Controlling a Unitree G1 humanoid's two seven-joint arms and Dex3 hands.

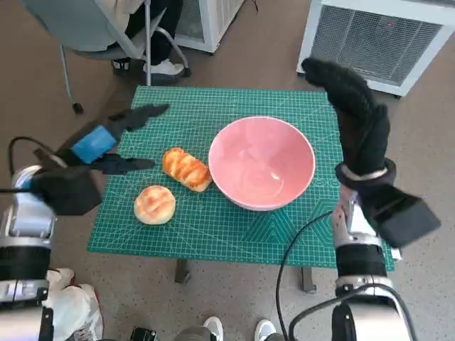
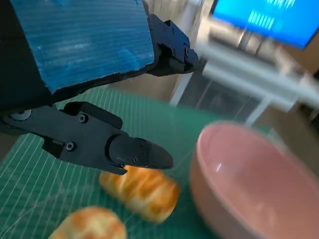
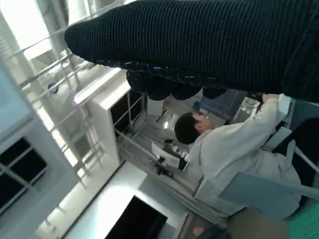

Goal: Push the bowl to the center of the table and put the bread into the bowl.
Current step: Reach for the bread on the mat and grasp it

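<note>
Brown floor surrounds a small bench (image 1: 213, 238) covered by a green cutting mat (image 1: 178, 106) in the head view; a pink bowl (image 1: 261, 162) sits on the mat slightly toward 3 o'clock of the middle, empty; a long striped bread (image 1: 187, 169) lies just beside the bowl's rim at its 9 o'clock, and a round bun (image 1: 155, 204) lies near it toward 7 o'clock, apart from both; the left robot hand (image 1: 106, 142) hovers over the mat's 9 o'clock edge, fingers spread and holding nothing; the right robot hand (image 1: 352, 106) is raised at the bowl's 2 o'clock, gloved fingers extended, holding nothing; a white vented unit (image 1: 384, 39) stands at 1 o'clock, a chair and a person's feet (image 1: 153, 67) at 11 o'clock.

From the left wrist, the blue-taped left robot hand (image 2: 99, 94) has its fingers (image 2: 134, 152) parted above the striped bread (image 2: 142, 191); the bun (image 2: 89, 224) and bowl (image 2: 249, 184) lie on either side.

From the right wrist, the glove (image 3: 209, 45) spans the picture; a person (image 3: 229, 149) in pale clothing sits beyond.
</note>
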